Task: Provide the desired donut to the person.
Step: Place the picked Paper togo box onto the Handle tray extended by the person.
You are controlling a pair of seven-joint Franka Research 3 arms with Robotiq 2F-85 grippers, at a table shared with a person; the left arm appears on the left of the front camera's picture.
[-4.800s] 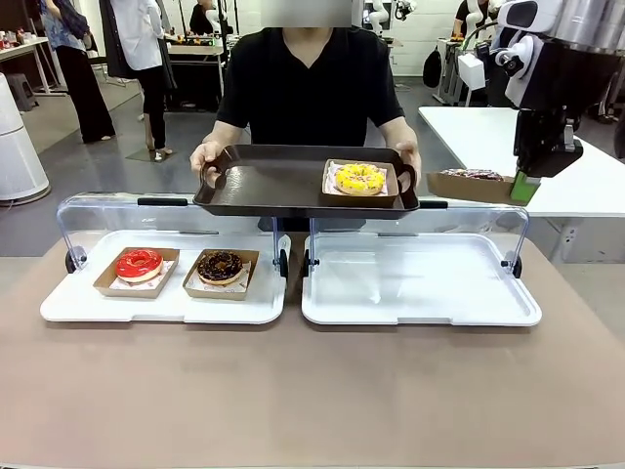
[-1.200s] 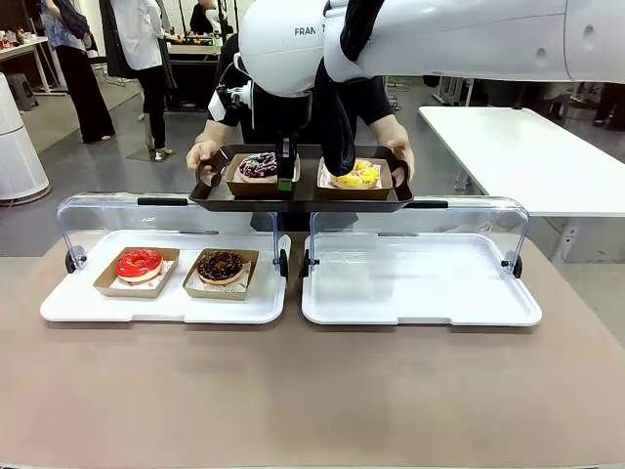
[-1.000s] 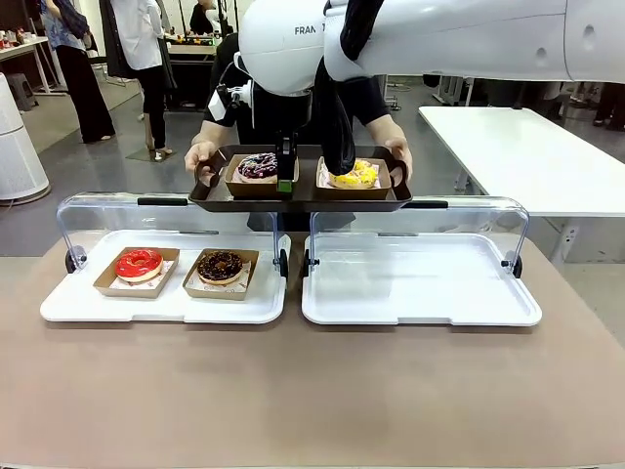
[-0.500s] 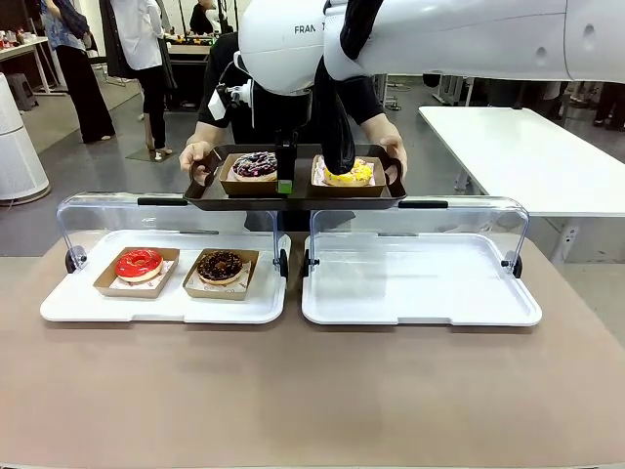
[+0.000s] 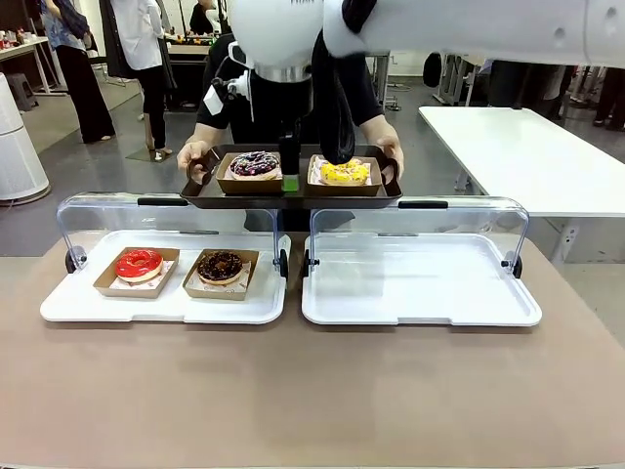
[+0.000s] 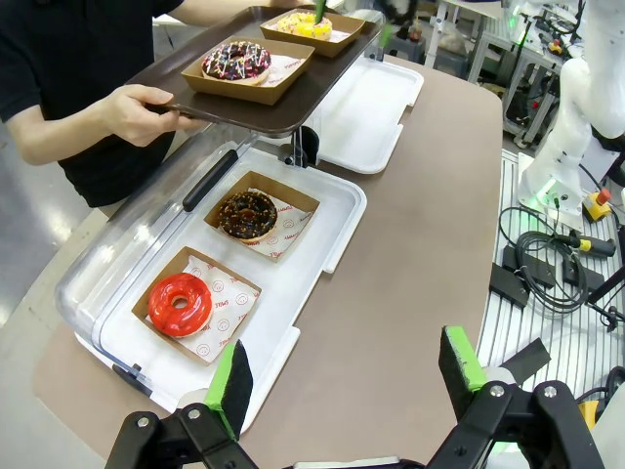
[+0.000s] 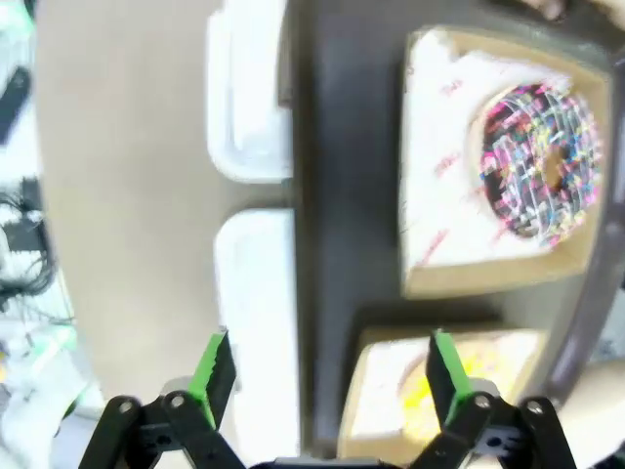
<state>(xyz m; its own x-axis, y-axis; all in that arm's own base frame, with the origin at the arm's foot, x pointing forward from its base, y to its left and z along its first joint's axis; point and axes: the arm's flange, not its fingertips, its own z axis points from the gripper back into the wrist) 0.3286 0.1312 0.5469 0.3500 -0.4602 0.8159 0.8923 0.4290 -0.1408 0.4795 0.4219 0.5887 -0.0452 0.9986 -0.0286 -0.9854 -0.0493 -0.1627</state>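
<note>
Since half a second ago the person [image 5: 293,93] has drawn the dark brown tray [image 5: 290,191] slightly back and the right arm has lifted. Delivery looks done: the sprinkled chocolate donut [image 5: 255,163] sits boxed on that tray beside the yellow donut [image 5: 345,172]. Right claw [image 7: 323,373] hangs wide and empty above them; left claw [image 6: 347,369] is wide over the desk [image 6: 391,283]. Next, probably retract clear.

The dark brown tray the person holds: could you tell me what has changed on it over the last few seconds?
A sprinkled chocolate donut in its cardboard tray now sits on the dark brown tray, left of the yellow donut; the right gripper has let go, open. Red and chocolate donuts unmoved.
</note>
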